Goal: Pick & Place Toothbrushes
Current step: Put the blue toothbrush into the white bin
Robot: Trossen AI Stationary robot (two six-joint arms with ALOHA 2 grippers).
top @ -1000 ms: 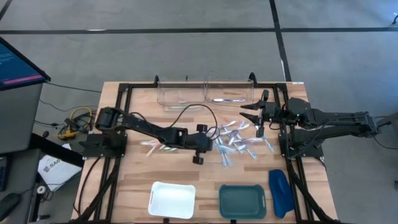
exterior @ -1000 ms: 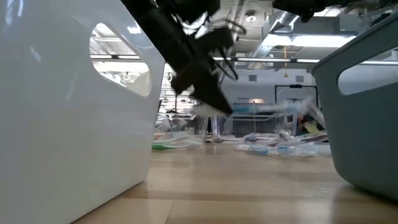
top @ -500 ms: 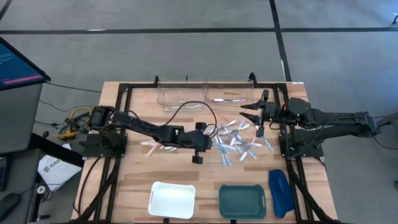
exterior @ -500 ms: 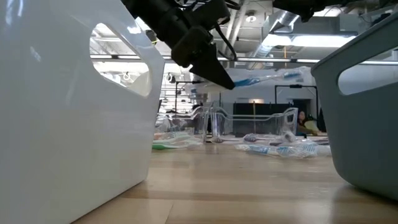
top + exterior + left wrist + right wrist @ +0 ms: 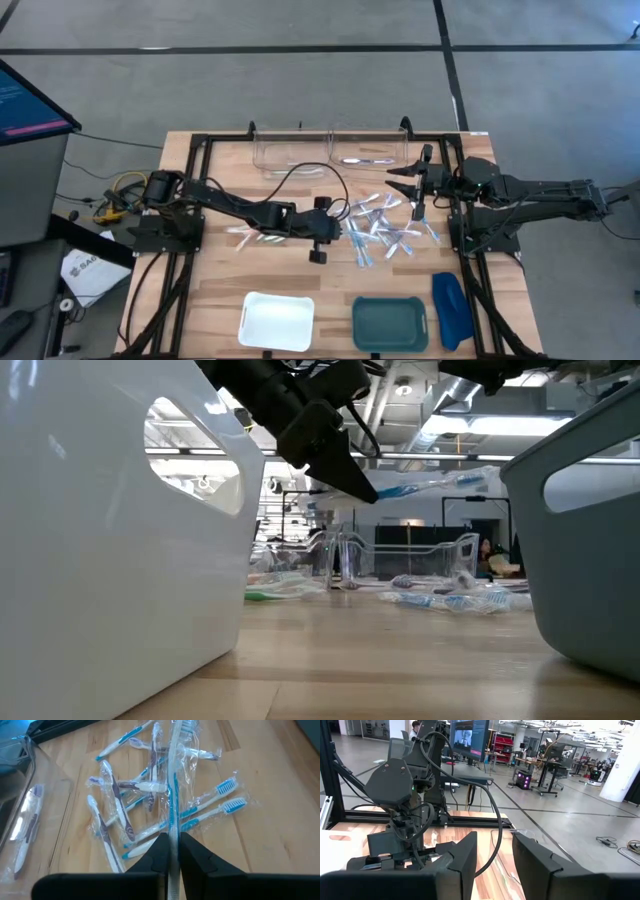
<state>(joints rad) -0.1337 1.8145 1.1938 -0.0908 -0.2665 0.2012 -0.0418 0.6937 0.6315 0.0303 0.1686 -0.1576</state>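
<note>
Barely begun: left gripper (image 5: pixel 171 851) pinched on one wrapped toothbrush (image 5: pixel 173 795), lifted above pile (image 5: pixel 150 815). Right gripper (image 5: pixel 493 865) parted, empty, waiting at table's right edge. White bin (image 5: pixel 277 321) and teal bin (image 5: pixel 390 324) apparently unfilled.

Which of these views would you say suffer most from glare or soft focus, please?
Low view: the white bin and teal bin loom close and soft, ceiling lights glaring behind. Left wrist view: the wrapped toothbrush shines in the left gripper. High view: evenly lit.

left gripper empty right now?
No: in the left wrist view the left gripper has its fingers shut on a clear-wrapped blue toothbrush, lifted above the pile.
</note>
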